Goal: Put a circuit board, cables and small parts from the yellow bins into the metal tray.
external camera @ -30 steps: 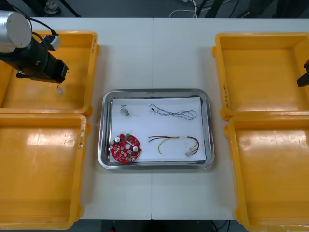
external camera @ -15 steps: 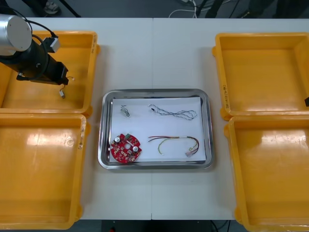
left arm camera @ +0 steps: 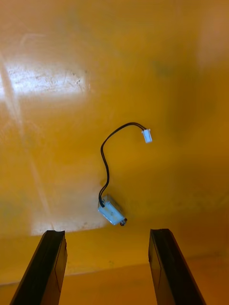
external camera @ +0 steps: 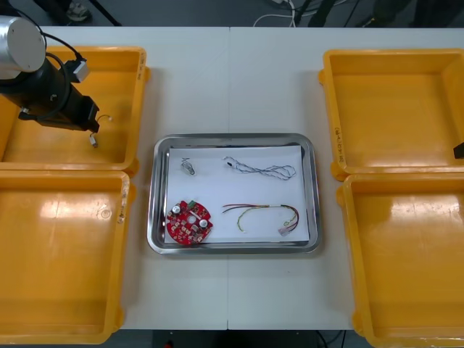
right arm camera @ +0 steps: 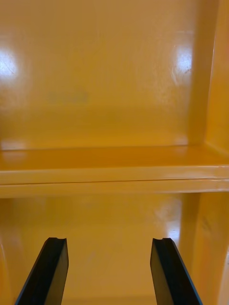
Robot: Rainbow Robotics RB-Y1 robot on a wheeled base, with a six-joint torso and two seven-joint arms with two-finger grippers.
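Observation:
A short black cable [left arm camera: 104,162] lies loose on the floor of the far left yellow bin [external camera: 116,65]. It has a white plug at one end and a small grey block at the other. My left gripper [left arm camera: 106,233] hovers just above it, open and apart from it. In the front view the black cable [external camera: 96,134] rests beside my left gripper [external camera: 88,116]. The metal tray [external camera: 161,190] holds a round red circuit board [external camera: 190,223], a twisted blue and white cable [external camera: 259,169], a red and yellow cable [external camera: 264,215] and a small metal part [external camera: 187,167]. My right gripper [right arm camera: 109,240] is open above the right bins.
The near left bin [external camera: 58,254] and both right bins [external camera: 391,101] look bare inside. In the right wrist view, a rim between two bins [right arm camera: 114,174] crosses beyond my fingers. Bare table runs around the tray.
My left gripper opened and let the black cable drop onto the bin floor, then drew back slightly. The right arm slid down along the right edge of the front view.

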